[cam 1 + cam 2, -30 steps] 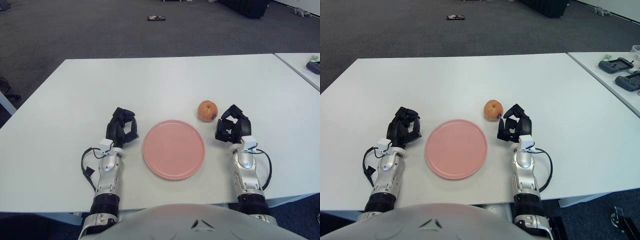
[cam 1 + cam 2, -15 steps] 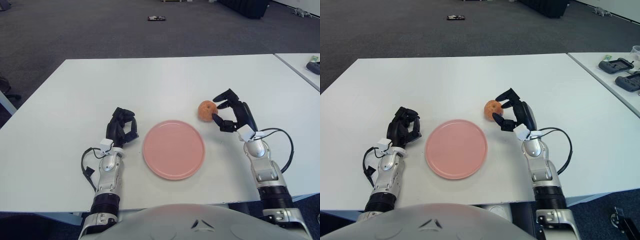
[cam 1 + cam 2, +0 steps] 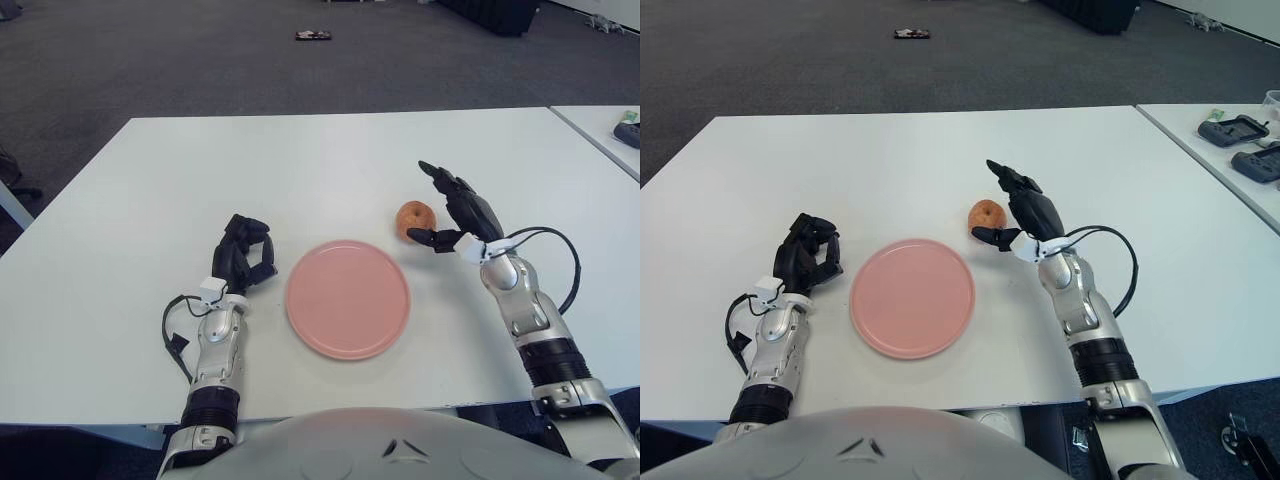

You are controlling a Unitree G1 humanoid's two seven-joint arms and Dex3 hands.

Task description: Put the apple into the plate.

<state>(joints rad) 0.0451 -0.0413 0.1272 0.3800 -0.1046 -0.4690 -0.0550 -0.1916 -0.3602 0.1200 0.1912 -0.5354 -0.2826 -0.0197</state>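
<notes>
An orange-red apple (image 3: 411, 218) sits on the white table (image 3: 320, 160), just beyond the right rim of a pink plate (image 3: 347, 298) that holds nothing. My right hand (image 3: 448, 209) is raised right beside the apple on its right, fingers spread wide, the thumb low near the fruit and the other fingers above it, not closed on it. My left hand (image 3: 245, 255) shows to the left of the plate with its fingers curled, holding nothing.
A second white table (image 3: 1230, 140) at the right carries dark controllers (image 3: 1232, 130). Grey carpet lies beyond the table, with a small dark object (image 3: 312, 37) on the floor far back.
My right hand rose from beside the plate, opened its curled fingers and reached forward to the apple's right side. The apple, plate and left hand stayed put.
</notes>
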